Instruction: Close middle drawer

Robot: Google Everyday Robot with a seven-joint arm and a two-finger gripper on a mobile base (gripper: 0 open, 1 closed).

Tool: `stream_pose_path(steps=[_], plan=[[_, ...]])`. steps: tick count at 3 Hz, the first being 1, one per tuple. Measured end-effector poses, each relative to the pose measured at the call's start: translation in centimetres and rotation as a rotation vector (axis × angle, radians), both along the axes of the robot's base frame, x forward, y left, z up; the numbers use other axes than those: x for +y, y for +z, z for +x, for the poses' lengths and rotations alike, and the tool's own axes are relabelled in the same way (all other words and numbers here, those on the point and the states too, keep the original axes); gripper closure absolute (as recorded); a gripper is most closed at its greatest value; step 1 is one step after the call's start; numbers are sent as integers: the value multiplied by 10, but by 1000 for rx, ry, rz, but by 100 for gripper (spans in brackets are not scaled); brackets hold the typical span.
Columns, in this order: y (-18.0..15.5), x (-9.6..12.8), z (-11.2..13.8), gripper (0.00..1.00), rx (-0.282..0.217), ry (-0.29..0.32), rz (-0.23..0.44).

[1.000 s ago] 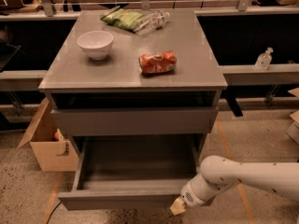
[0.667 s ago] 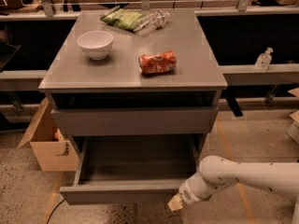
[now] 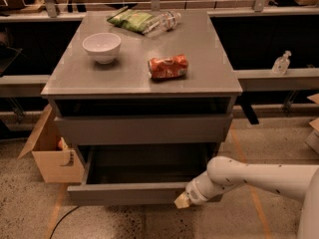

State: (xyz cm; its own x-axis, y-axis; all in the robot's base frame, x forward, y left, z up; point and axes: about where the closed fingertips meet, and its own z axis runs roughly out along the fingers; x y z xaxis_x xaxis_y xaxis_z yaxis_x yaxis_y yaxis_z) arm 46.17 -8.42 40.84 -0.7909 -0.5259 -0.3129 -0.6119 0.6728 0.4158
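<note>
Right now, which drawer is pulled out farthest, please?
The middle drawer, lower of the two visible, with the end effector at its front's right end: its grey interior is exposed, while the drawer above barely protrudes.

No legible txt/brands anywhere; print on orange can & green bag on worktop can't be made out; gripper at middle drawer front, right end.

White bowl, crushed can, bottle

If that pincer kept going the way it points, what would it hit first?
Probably the floor in front of the open middle drawer; the pincer is by its right end, though depth is unclear.
</note>
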Motion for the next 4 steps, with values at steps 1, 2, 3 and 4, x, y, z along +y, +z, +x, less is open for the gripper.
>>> stream_pose_path(steps=[1, 2, 3, 4], plan=[[9, 5, 27, 100, -53, 21, -1], [9, 5, 28, 100, -53, 20, -1], [8, 8, 38, 100, -85, 2, 1], [8, 8, 54, 100, -140, -25, -6]])
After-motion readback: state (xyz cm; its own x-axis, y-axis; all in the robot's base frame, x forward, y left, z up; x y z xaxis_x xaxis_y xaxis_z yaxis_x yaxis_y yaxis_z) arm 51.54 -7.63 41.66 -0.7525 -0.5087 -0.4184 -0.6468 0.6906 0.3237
